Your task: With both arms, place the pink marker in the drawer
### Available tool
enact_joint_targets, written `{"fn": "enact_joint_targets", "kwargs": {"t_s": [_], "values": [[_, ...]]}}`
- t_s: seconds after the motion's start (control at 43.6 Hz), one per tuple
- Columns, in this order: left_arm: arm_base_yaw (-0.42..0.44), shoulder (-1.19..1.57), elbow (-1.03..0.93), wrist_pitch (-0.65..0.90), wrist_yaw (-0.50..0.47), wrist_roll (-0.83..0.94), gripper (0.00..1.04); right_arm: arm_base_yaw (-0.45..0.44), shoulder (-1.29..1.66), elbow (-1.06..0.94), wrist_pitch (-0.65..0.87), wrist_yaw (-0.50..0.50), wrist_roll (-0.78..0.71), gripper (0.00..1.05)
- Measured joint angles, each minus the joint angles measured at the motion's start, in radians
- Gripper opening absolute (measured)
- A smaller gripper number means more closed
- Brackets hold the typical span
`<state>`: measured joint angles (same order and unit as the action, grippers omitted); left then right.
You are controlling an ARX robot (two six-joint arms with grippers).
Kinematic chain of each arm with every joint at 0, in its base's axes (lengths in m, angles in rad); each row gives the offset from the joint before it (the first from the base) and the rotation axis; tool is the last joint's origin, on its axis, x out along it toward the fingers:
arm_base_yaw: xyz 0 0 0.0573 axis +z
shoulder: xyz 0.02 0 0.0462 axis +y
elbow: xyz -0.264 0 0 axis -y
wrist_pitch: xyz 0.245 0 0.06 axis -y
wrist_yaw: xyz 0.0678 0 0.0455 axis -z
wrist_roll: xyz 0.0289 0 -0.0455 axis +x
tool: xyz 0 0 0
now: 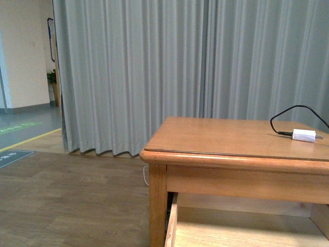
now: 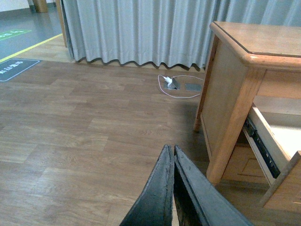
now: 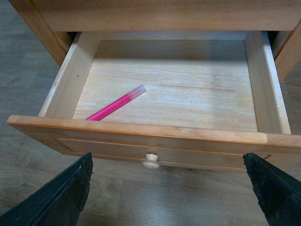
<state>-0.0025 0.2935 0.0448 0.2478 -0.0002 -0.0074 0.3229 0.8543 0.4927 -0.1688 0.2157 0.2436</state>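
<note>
Inside open drawer (image 3: 155, 134), 5 o'clock in front view | pink marker (image 3: 115, 103) flat near its front wall | left gripper (image 2: 172, 150) clenched, empty | right gripper (image 3: 167, 160) spread wide

There is one table (image 1: 231, 139), one drawer (image 3: 141, 132), one marker (image 3: 116, 103) and one charger (image 1: 303, 135). The end effectors are two: left end effector (image 2: 172, 149) and right end effector (image 3: 167, 160).

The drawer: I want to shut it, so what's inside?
Only the pink marker shows, lying slanted on the bare floor of the drawer. The front panel hides the marker's lower end and the strip of floor right behind it.
</note>
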Motion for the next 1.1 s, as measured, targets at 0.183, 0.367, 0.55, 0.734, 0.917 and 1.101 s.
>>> {"fn": "enact_joint_targets", "kwargs": {"t_s": [0.183, 0.367, 0.55, 0.734, 0.917, 1.101], "values": [[0.000, -0.048, -0.022, -0.012, 0.001, 0.000, 0.04, 0.000, 0.000, 0.000, 0.000, 0.000, 0.000, 0.96], [0.000, -0.092, -0.022, -0.042, 0.000, 0.001, 0.04, 0.000, 0.000, 0.000, 0.000, 0.000, 0.000, 0.96], [0.000, -0.205, -0.022, -0.185, 0.001, 0.002, 0.04, 0.000, 0.000, 0.000, 0.000, 0.000, 0.000, 0.96], [0.000, -0.288, -0.022, -0.246, 0.001, 0.002, 0.04, 0.000, 0.000, 0.000, 0.000, 0.000, 0.000, 0.96], [0.000, -0.288, -0.022, -0.246, 0.001, 0.001, 0.22, 0.021, -0.008, -0.037, 0.117, 0.104, -0.062, 0.96], [0.000, -0.289, -0.022, -0.246, 0.000, 0.001, 0.60, -0.024, 0.058, -0.071, 0.121, 0.118, -0.218, 0.96]]}}
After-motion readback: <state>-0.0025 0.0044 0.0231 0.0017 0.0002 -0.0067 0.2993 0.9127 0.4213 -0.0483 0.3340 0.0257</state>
